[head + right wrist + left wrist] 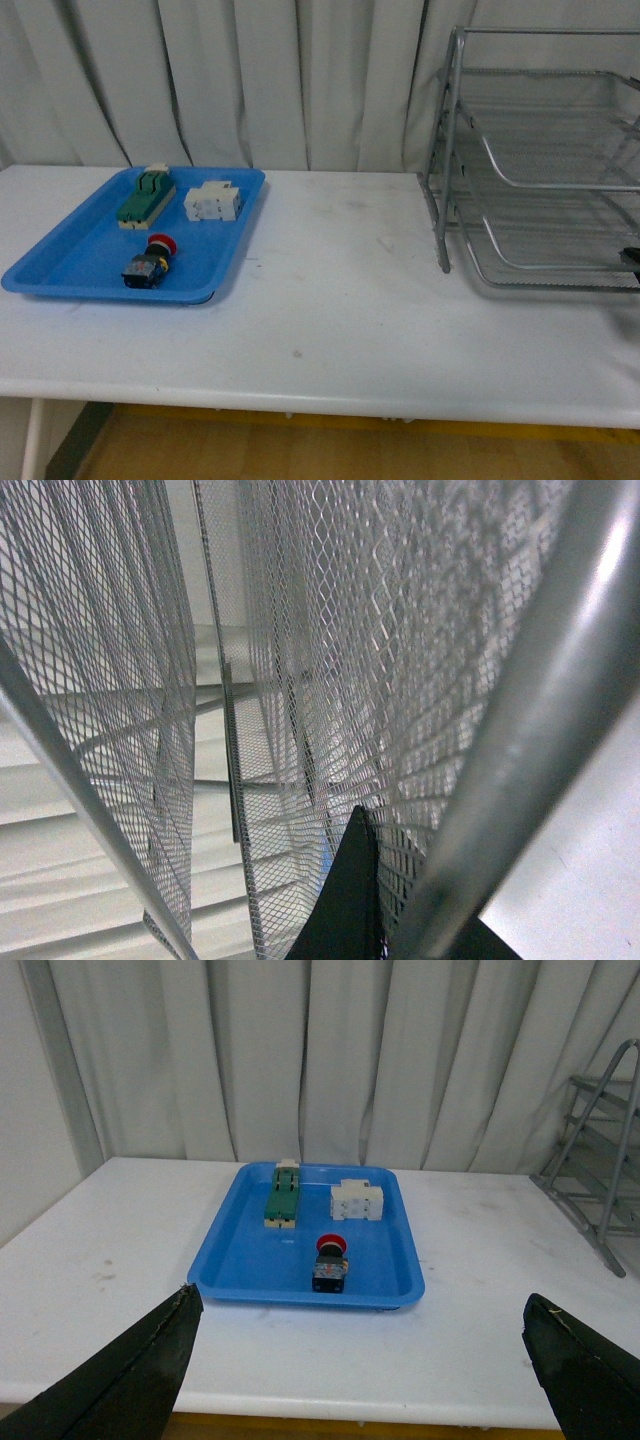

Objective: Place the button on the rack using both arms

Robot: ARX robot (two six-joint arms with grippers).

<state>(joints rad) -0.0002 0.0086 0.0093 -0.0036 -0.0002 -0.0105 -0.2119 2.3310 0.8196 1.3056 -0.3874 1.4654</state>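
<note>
The left fingers [130, 1380] gape open, short of the button [150, 262] in its blue tray [80, 250]; the right fingers [345, 900] — state untellable — crowd the rack [437, 200] and may snag its mesh.

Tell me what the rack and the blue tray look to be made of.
Rack: silvery metal, likely steel, going by its shiny tubes and see-through wire mesh. Tray: probably plastic, given the even glossy blue and smooth moulded rim.

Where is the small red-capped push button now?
The button lies left in the front view, inside the flat blue plastic tray, nearest the green-topped switch block.
</note>
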